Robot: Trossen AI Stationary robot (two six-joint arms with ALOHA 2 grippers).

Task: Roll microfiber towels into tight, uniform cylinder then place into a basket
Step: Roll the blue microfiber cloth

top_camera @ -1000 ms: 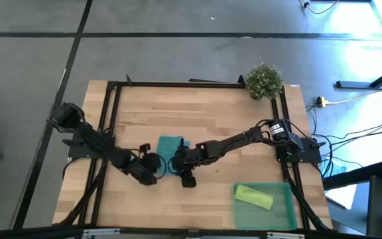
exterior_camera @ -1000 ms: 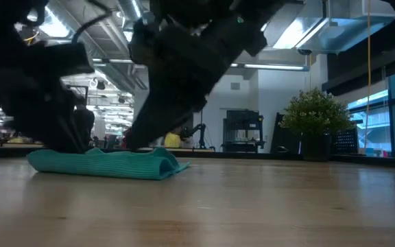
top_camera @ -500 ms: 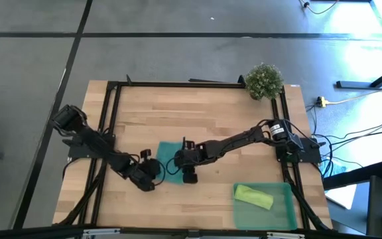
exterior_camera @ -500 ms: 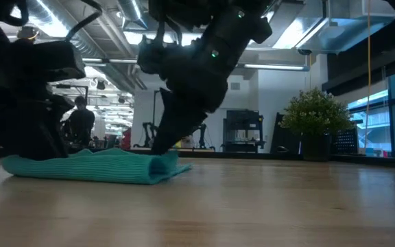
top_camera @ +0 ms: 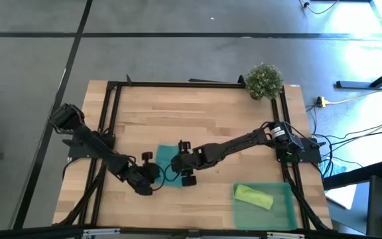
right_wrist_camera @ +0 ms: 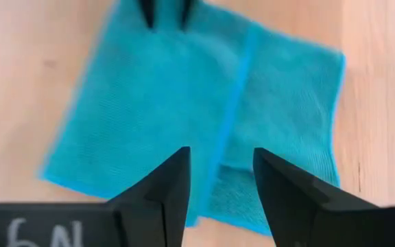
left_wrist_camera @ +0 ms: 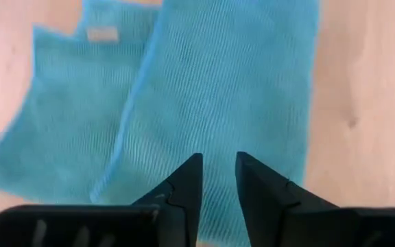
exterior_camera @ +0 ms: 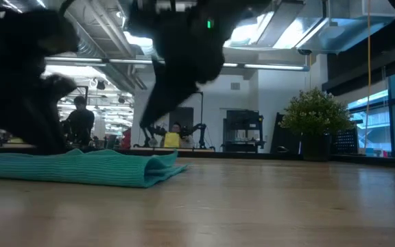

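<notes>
**Teal towel folded flat, roll not yet begun**

With both pincers hanging over the teal towel [top_camera: 172, 166], I read this as the start of the second roll. My left pincer [left_wrist_camera: 217, 180] stands narrow, its jaws a slim gap apart with nothing between them, aimed at the towel's upper layer; in the high view it sits lower left of centre [top_camera: 146, 180], at the towel's left edge. My right pincer [right_wrist_camera: 219, 180] is set somewhat wider, also empty, and in the high view it is just right of the cloth near the frame's middle [top_camera: 186, 171].

Between them the teal towel lies folded on the table [top_camera: 211, 119], one layer overlapping the other with a straight edge running across it. From the low camera it shows as a flat, slightly rumpled slab at lower left [exterior_camera: 81, 168], with a soft fold at its right end.

Lower right in the high view, the lime green towel [top_camera: 253, 196] already lies rolled inside the basket [top_camera: 285, 212]. So I judge the task about half done.

Next I would need one edge pinched and turned over on itself, tightly, while the other pincer pins the cloth so it does not slide on the wood.
</notes>
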